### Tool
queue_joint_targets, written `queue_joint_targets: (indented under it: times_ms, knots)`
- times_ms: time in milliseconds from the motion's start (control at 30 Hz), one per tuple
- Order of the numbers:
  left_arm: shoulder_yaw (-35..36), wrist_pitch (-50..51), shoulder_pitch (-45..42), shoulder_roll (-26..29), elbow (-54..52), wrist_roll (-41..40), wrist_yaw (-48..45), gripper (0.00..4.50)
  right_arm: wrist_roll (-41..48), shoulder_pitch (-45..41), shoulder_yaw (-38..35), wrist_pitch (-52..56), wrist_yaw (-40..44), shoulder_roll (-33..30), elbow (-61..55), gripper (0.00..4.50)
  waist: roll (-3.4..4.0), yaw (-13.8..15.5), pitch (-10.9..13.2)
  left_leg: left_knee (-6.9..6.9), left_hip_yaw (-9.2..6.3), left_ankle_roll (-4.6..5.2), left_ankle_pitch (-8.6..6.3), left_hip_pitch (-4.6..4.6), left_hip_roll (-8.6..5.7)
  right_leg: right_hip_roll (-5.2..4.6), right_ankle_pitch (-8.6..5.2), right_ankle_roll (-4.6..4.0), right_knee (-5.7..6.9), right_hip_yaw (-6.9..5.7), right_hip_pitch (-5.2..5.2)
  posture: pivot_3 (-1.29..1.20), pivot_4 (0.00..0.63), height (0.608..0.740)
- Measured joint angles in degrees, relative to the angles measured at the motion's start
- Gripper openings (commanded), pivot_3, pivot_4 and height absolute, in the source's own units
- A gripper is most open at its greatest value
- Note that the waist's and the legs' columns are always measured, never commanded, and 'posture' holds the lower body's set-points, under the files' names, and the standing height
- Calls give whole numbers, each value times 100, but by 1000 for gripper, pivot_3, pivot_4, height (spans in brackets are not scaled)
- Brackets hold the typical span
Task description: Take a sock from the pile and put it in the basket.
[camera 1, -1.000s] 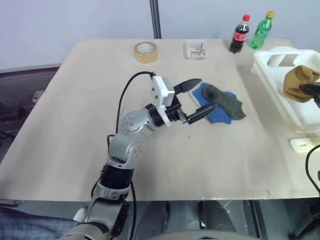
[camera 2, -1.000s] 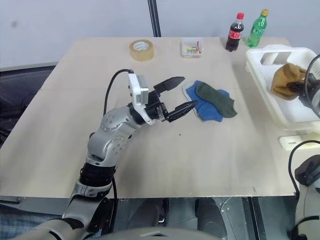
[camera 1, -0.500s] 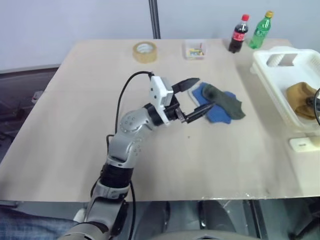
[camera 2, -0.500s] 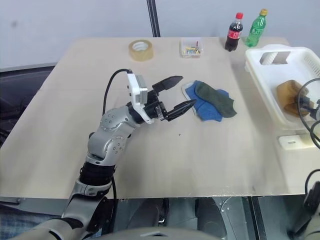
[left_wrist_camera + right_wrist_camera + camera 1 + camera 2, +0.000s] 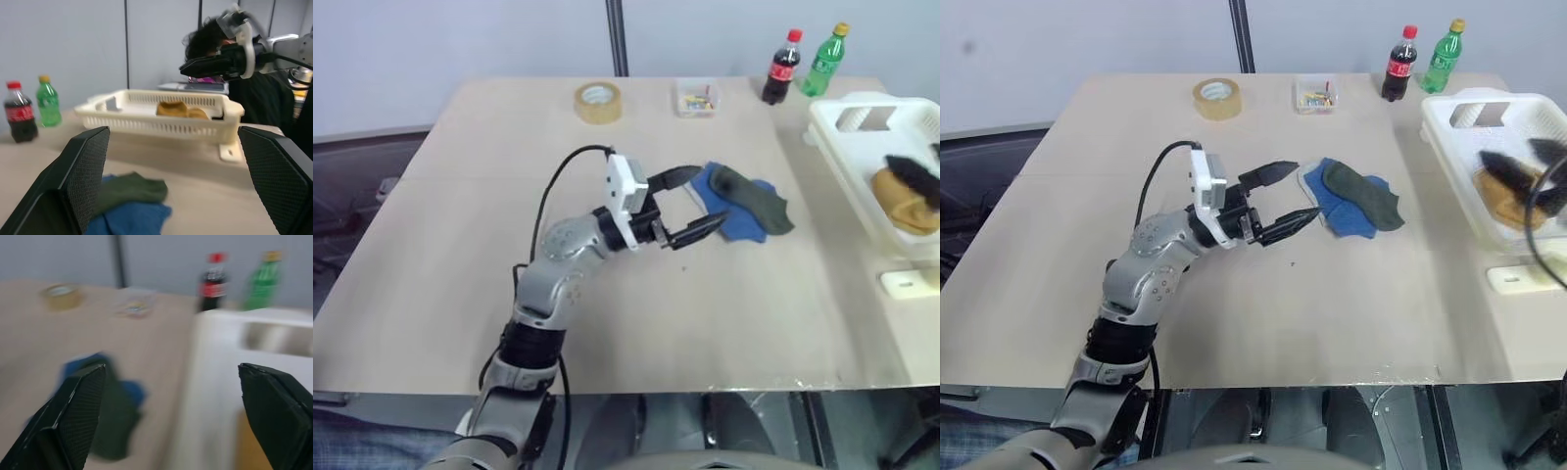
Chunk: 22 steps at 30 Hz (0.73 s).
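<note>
The mustard-yellow sock (image 5: 907, 204) is lying loose inside the cream-white slotted basket (image 5: 847, 147), with nothing gripping it. The right gripper (image 5: 1520, 168) is hovering just above it, blurred, its two black fingers spread wide and holding nothing; the sock is sitting directly beneath those fingers, and the basket's handle hole is just beyond them toward the far end of the table. In the left wrist view the same gripper is hanging over the basket's rim, with the sock (image 5: 181, 108) showing inside the slotted wall.

The left gripper (image 5: 688, 205) is standing over the middle of the wooden table (image 5: 460, 274), its fingers also spread wide and empty, pointing toward what is left of the pile (image 5: 744, 203). That pile, a dark grey-green sock (image 5: 754, 195) lying on top of a blue sock (image 5: 729, 219), is sitting just past the left fingertips, near but apart from them.

Well beyond the left gripper, along the table's far edge, a roll of brown packing tape (image 5: 597, 100) and a small clear plastic box (image 5: 697, 97) of small coloured items are resting. A cola bottle (image 5: 782, 67) and a green soda bottle (image 5: 825, 60) are standing upright side by side near the basket's far corner. A small white block (image 5: 908, 282) is lying on the table on the near side of the basket.
</note>
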Motion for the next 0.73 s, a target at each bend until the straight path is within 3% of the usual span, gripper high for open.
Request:
queue_joint_targets:
  times_ms: [167, 433, 567, 733]
  knots:
    - [111, 545, 433, 384, -247, -328, -52, 4500, 214, 1067, 586, -285, 378, 628, -935, 4475, 3, -28, -1, 2, 5, 1, -1, 9, 2, 0, 1, 1, 9, 9, -2, 0, 150, 738]
    - [692, 992, 2033, 1361, -1014, -243, 342, 4500, -235, 2426, 1284, -1161, 1479, 281, -1263, 4475, 2, -18, -1, 1, 6, 0, -2, 18, 7, 0, 0, 1, 4, 11, 4, 0, 150, 738]
    - [1010, 886, 3063, 1649, -1257, -7, 521, 4500, -501, 2495, 1401, -1790, 1793, 368, -780, 4475, -1, -5, -2, 1, 6, 0, -2, 23, 9, -2, 0, 1, 3, 10, 9, 0, 150, 738]
    - [1233, 833, 3772, 1624, -1790, 1, 807, 4500, -589, 2243, 1477, -2226, 1881, 563, -111, 4475, -1, 27, -2, 1, 5, 0, -3, 22, 9, -9, 0, 0, 2, 8, 9, 0, 150, 738]
